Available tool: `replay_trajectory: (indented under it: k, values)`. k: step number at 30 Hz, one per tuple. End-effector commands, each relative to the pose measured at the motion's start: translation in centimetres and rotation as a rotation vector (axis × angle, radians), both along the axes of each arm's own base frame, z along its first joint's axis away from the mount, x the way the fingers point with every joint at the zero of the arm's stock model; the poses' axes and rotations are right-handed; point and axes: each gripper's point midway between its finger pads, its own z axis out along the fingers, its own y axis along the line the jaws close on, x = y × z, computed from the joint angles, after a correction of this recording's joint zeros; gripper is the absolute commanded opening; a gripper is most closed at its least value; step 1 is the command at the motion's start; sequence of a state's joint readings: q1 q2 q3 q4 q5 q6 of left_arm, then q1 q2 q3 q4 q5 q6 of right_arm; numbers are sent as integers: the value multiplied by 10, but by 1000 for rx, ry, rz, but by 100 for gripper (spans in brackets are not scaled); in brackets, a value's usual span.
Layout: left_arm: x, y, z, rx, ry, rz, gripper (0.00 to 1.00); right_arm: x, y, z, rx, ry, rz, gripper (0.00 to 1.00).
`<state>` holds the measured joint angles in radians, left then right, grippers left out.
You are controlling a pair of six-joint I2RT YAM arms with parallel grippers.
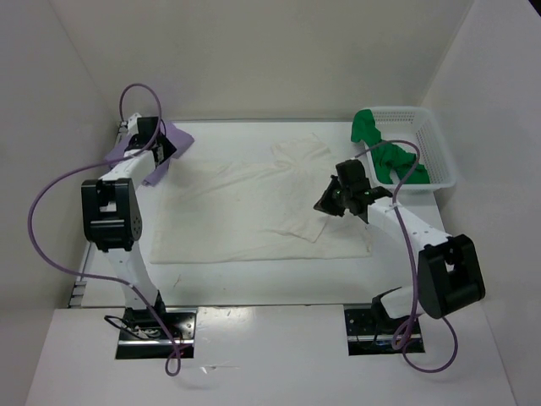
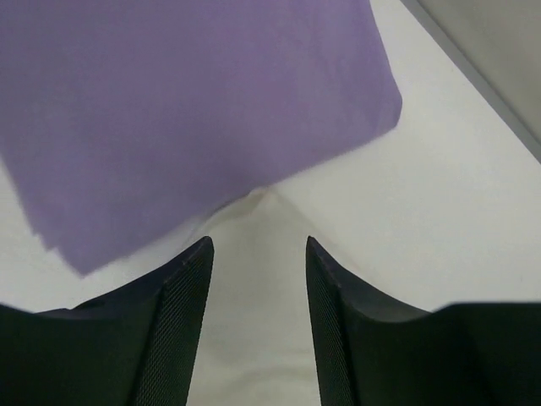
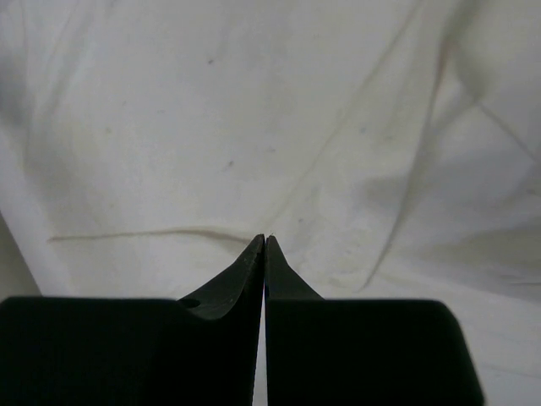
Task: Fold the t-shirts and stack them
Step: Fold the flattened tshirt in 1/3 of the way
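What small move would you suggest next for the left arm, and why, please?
Probably lift the left gripper away from the lavender shirt and toward the white shirt. Its jaws stand open with nothing between them, the lavender shirt looks folded at the far-left corner, and the white shirt lies partly folded under the shut right gripper.

You get bright, even light from overhead. The white surface (image 1: 211, 283) looks washed out, with only faint, soft shadows beneath the arms. In your left wrist view the lavender purple cloth t-shirt (image 2: 194, 110) is blurred, and the black left gripper (image 2: 258, 243) looks soft-edged close to the lens.
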<state>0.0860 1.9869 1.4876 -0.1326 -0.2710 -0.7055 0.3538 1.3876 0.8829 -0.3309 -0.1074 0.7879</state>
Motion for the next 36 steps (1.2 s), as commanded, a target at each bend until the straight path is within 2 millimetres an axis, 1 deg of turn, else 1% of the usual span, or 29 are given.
replay_trajectory:
  k: [1, 2, 3, 4, 5, 6, 7, 8, 10, 11, 12, 13, 14, 16, 17, 18, 19, 20, 21, 23, 25, 26, 28, 29, 30, 31, 33, 34, 36]
  values:
    - [-17, -8, 64, -27, -165, -28, 56, -3, -25, -11, -95, 21, -68, 5]
    - [-26, -25, 64, -67, -176, -49, 53, -2, -34, -13, -109, 30, -96, 2]
    - [-47, -44, 59, -102, -165, -94, 50, -6, -37, -14, -109, 40, -115, 0]
    - [-57, -75, 55, -127, -154, -159, 48, -14, -45, -20, -115, 50, -143, 0]
    - [-71, -94, 46, -167, -126, -190, 47, -21, -47, -23, -103, 70, -165, 0]
    - [-84, -115, 50, -206, -131, -244, 45, -26, -48, -26, -97, 80, -176, 0]
    - [-110, -148, 23, -238, -59, -311, 43, -38, -51, -38, -100, 110, -186, 0]
    - [-124, -165, 20, -278, -48, -339, 43, -42, -52, -38, -84, 112, -206, 0]
    - [-155, -206, 1, -337, 34, -445, 39, -56, -56, -52, -94, 149, -212, 0]
    - [-171, -215, -9, -356, 67, -468, 39, -58, -55, -55, -88, 153, -207, 0]
    - [-179, -226, -7, -385, 64, -488, 39, -61, -56, -58, -87, 165, -214, 0]
    - [-189, -235, -11, -402, 82, -512, 39, -58, -55, -63, -86, 161, -214, 0]
    - [-200, -250, -15, -407, 102, -549, 39, -56, -52, -65, -73, 163, -205, 0]
    - [-213, -263, -16, -446, 117, -584, 39, -56, -42, -74, -51, 191, -152, 9]
    - [-217, -271, -12, -446, 112, -609, 39, -53, -33, -74, -24, 182, -126, 22]
    - [-220, -275, -12, -454, 116, -615, 39, -52, -21, -72, 4, 187, -88, 27]
    - [-225, -278, -11, -454, 117, -627, 38, -50, -7, -64, 17, 162, -54, 30]
    - [-229, -280, -10, -453, 121, -636, 38, -51, -1, -64, 15, 162, -34, 34]
    - [-237, -283, -12, -459, 140, -653, 38, -51, 6, -60, 27, 158, -29, 34]
    - [-247, -278, -17, -458, 148, -652, 37, -53, 14, -61, 38, 167, -25, 35]
    - [-253, -275, -20, -457, 154, -650, 37, -57, 12, -67, 42, 176, -35, 35]
    - [-256, -275, -21, -463, 158, -656, 37, -56, 14, -66, 53, 172, -27, 35]
    - [-264, -271, -32, -458, 191, -648, 37, -59, 17, -67, 73, 178, -23, 35]
    - [-264, -272, -29, -460, 181, -651, 37, -56, 18, -63, 81, 160, -21, 35]
    - [-268, -269, -34, -457, 196, -647, 37, -56, 18, -63, 81, 160, -21, 35]
    - [-269, -269, -33, -459, 186, -649, 37, -55, 17, -64, 73, 155, -29, 35]
    - [-269, -269, -33, -459, 186, -649, 37, -54, 17, -69, 59, 168, -21, 35]
    - [-271, -268, -37, -458, 195, -647, 37, -57, 16, -78, 45, 196, -23, 35]
    - [-271, -268, -34, -459, 186, -649, 37, -56, 16, -81, 30, 216, -17, 34]
